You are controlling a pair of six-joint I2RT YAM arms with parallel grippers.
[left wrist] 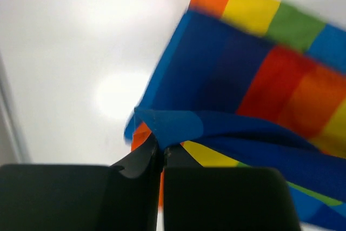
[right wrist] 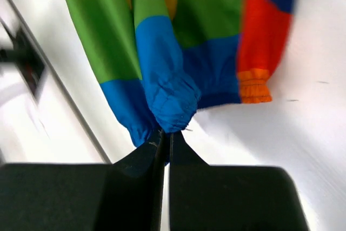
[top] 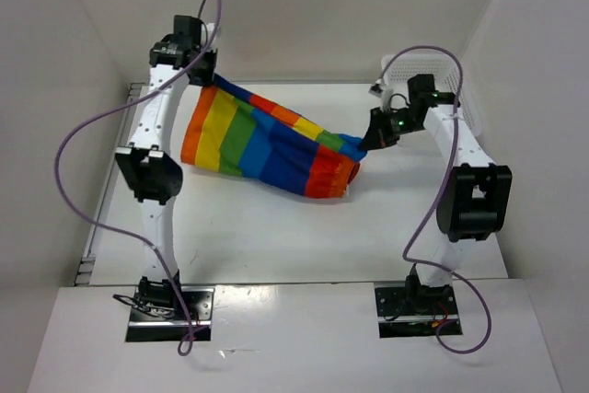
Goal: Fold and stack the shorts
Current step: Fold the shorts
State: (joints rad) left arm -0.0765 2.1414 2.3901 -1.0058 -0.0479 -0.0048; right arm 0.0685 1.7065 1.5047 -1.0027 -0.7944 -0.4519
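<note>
The shorts hang stretched between the two arms over the back half of the surface. They sit high at the left end and sag toward the right, with the rainbow stripes running across the span. The left pincer is clenched on a blue edge of the cloth, and the rest of the garment fans away from its tips. The right pincer is clenched on a gathered blue hem, and an orange cuff dangles just beside it. Whether the lowest part of the cloth touches the surface or hangs just above it cannot be told from above. A white basket stands in the far right corner behind the right arm, apart from the shorts; what it holds, if anything, is not visible. As for progress, a doubled layer shows along the top edge, but the cloth is held open in the air rather than laid out, so the task looks to be in its opening part: the garment is picked up and spread. By my reading, laying it flat, folding it over and setting it on a stack all remain to be done.
</note>
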